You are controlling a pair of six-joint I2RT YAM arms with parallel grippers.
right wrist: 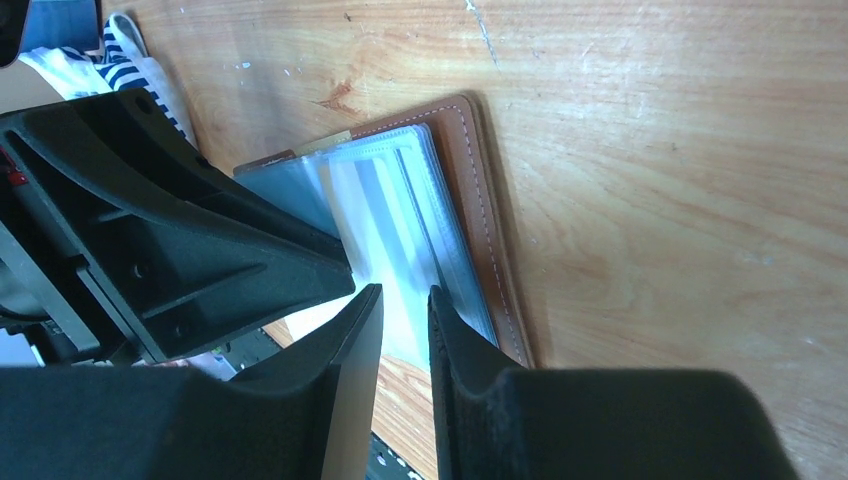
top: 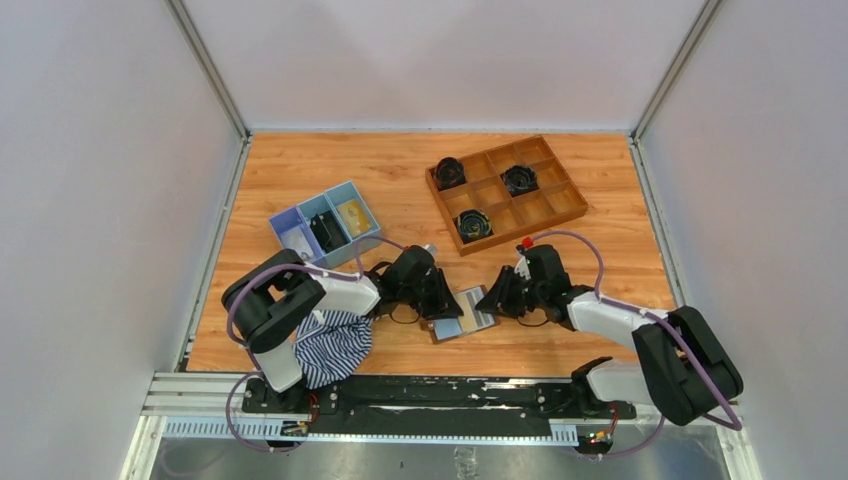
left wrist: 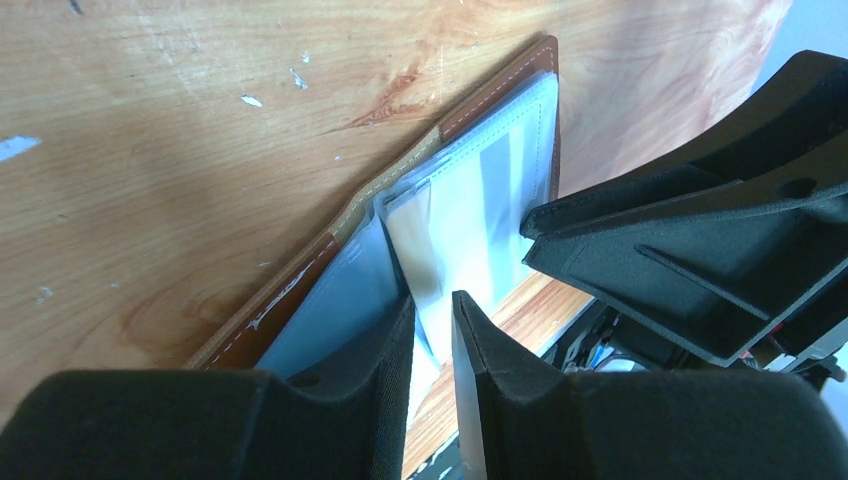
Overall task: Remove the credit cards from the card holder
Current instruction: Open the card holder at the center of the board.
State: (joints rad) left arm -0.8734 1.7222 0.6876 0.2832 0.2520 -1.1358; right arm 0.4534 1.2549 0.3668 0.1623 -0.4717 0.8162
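Observation:
The card holder (top: 463, 314) lies open on the wooden table between my two arms, brown cover down and pale glossy sleeves up. It also shows in the left wrist view (left wrist: 470, 190) and the right wrist view (right wrist: 400, 210). My left gripper (top: 437, 297) is at its left side; in the left wrist view (left wrist: 432, 305) the jaws stand a narrow gap apart over a raised sleeve edge, with table showing through. My right gripper (top: 499, 297) is at its right side; in the right wrist view (right wrist: 405, 295) the jaws stand a narrow gap apart over the sleeves. No loose card shows.
A light-blue compartment tray (top: 325, 225) stands behind the left arm. A brown wooden grid tray (top: 507, 193) holding three black coiled items stands at the back right. A striped cloth (top: 335, 345) lies at the left arm's base. The two grippers nearly touch.

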